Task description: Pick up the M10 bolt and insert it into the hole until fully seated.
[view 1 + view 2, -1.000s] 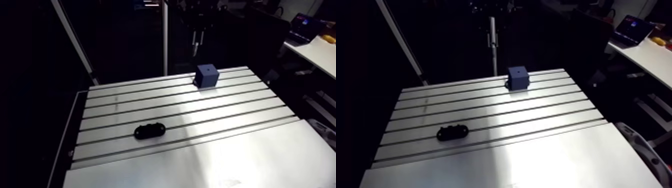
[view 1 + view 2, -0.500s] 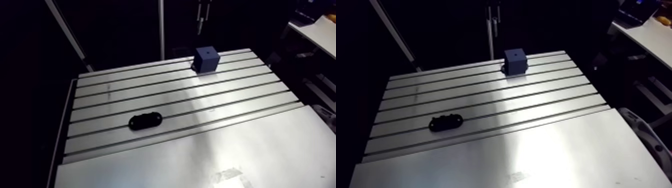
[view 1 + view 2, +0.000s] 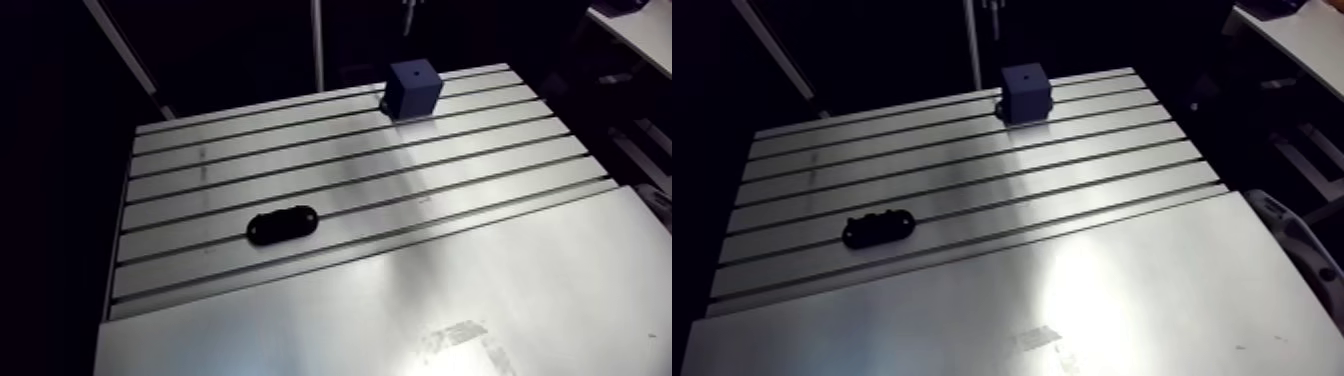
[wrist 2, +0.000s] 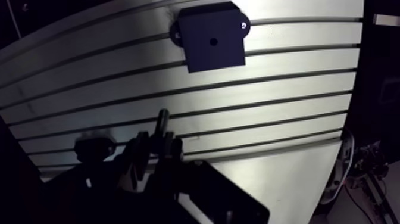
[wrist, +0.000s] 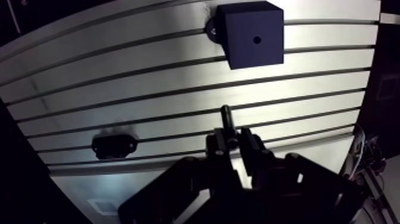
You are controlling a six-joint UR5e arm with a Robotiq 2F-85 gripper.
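In the wrist view my gripper (image 5: pixel 231 139) is shut on a dark M10 bolt (image 5: pixel 226 117), whose shaft sticks out ahead of the fingertips above the slotted table (image 5: pixel 149 89). Ahead of the bolt stands a dark blue cube (image 5: pixel 253 33) with a small round hole (image 5: pixel 257 40) in its top face. The bolt's tip is well short of the cube and apart from it. The arm view shows the same cube (image 3: pixel 412 87) at the table's far edge, with the hole (image 3: pixel 414 74) showing on top.
A black oval bolt holder (image 3: pixel 283 226) lies on the slotted part of the table, off to one side of the gripper (image 5: pixel 113 145). A smooth metal plate (image 3: pixel 400 320) covers the near part of the table.
The whole arm view has shifted as the camera moved with the arm. The cube and the black holder have kept their places on the table.
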